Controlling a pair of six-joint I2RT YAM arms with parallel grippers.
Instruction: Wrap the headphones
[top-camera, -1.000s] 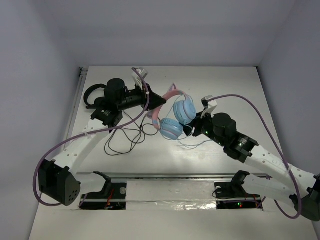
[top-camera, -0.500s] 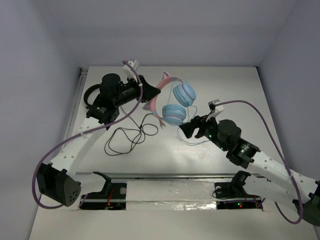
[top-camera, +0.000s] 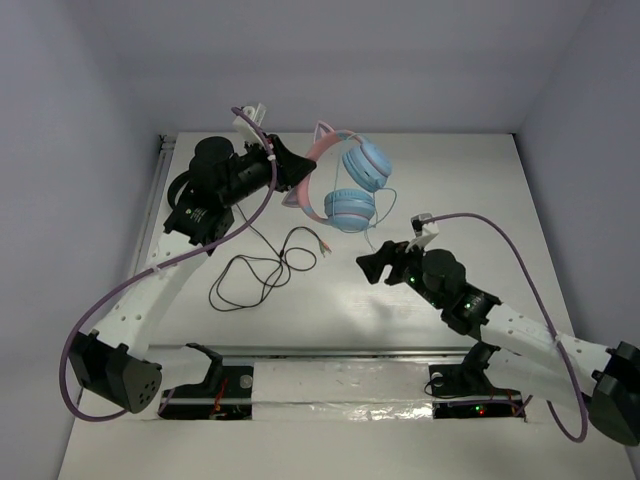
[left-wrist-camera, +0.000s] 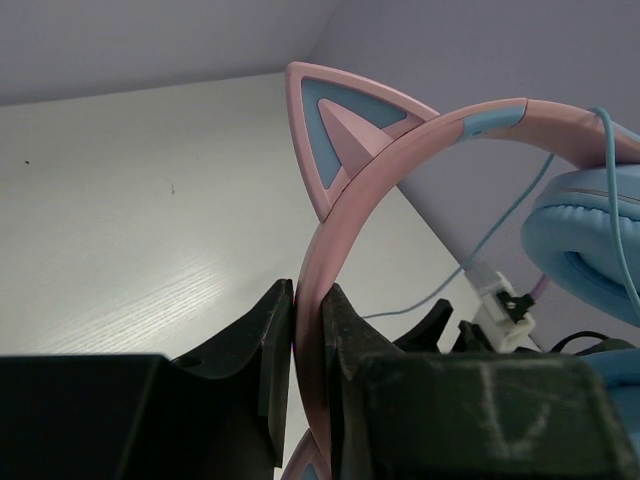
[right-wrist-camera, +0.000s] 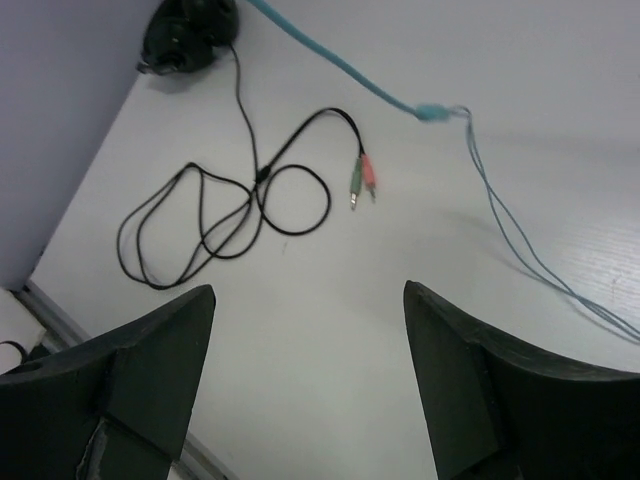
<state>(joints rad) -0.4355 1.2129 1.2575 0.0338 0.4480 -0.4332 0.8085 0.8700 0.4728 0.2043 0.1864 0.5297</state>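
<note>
Two arms, split roles. The left gripper is clamped on the pink headband and holds the headphones off the table at the far middle, earcups hanging on the right arm's side. The right gripper has its jaws wide apart with nothing in them, low over the table just in front of the headphones.

Step in hand, as I read it: right arm picks up the light blue cable to wind it.

- Grab the thicker run above the split — the thin strands past it look easy to miss or pinch.
- The black cable and its pink and green plugs lie close by, so come in from the blue side.
- Left arm should hold steady; the grip on the headband is narrow and a swinging load could twist in it.
- Leave slack while winding — don't tug the earcups.
</note>
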